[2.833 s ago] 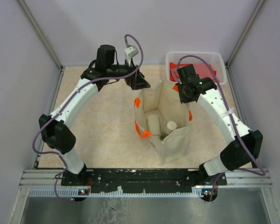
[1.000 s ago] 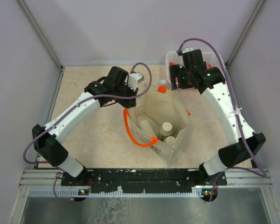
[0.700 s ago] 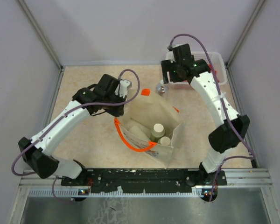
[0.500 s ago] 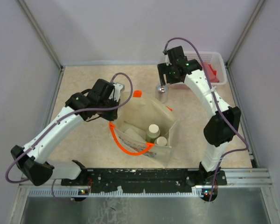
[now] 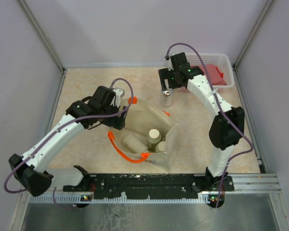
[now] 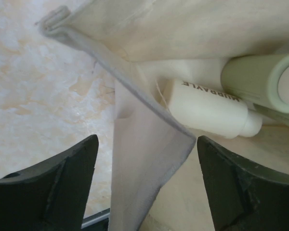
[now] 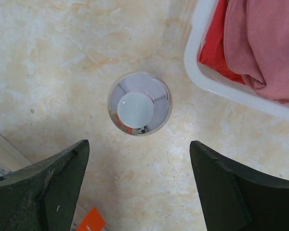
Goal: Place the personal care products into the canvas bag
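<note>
The canvas bag stands mid-table, mouth open, orange handle hanging at its near left. Inside it lie a cream bottle and a sage-green bottle; three caps or bodies show from above. My left gripper is open, and the bag's left rim hangs loose between its jaws. A small clear bottle with a white cap stands upright on the table, behind the bag. My right gripper hovers open above it, the bottle just ahead of its fingertips.
A white lattice basket holding red cloth sits at the back right, close to the clear bottle. Grey walls enclose the table on three sides. The marbled tabletop shows bare to the left of the bag.
My left gripper dragged the bag left and nearer, then opened off its rim. My right arm swung left from the bag's right rim to over the clear bottle and opened wide from nearly shut.
</note>
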Robot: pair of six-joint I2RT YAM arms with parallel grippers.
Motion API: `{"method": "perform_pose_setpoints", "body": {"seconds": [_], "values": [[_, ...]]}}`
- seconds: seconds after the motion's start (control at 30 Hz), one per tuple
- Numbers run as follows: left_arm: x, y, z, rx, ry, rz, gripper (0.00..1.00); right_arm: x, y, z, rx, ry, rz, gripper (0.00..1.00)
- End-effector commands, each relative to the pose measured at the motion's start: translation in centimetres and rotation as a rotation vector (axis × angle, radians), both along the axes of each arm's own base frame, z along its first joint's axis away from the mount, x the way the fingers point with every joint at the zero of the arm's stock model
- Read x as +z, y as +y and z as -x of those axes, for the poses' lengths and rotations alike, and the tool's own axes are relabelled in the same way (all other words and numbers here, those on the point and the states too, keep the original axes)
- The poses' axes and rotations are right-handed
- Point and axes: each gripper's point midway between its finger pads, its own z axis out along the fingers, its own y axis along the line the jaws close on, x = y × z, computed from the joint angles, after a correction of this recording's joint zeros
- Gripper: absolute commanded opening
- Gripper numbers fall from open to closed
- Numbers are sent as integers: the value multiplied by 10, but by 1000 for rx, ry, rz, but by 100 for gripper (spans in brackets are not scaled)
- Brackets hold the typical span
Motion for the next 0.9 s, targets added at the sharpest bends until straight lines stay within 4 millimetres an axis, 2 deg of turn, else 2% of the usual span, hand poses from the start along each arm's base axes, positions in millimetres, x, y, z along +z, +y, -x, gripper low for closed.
{"method": "perform_pose_setpoints", "body": {"seconds": [0.0,0.37,0.47,0.57,0.67,0.87], "values": [[-7,-13,-6,-19,-7,54,99,-13,10,-20,31,-42,-30,87],[-11,-20,-13,-31,-12,61,100,-58,13,-37,51,-17,17,91],[-12,-22,-15,-37,-6,56,100,-69,14,-40,49,3,31,89],[-13,-22,-16,-39,-6,52,100,-74,14,-40,54,12,34,76],[-13,-25,-18,-44,-8,56,100,-78,13,-40,55,17,40,55],[-17,-29,-20,-62,-1,55,100,-71,9,-40,44,3,53,13]]}}
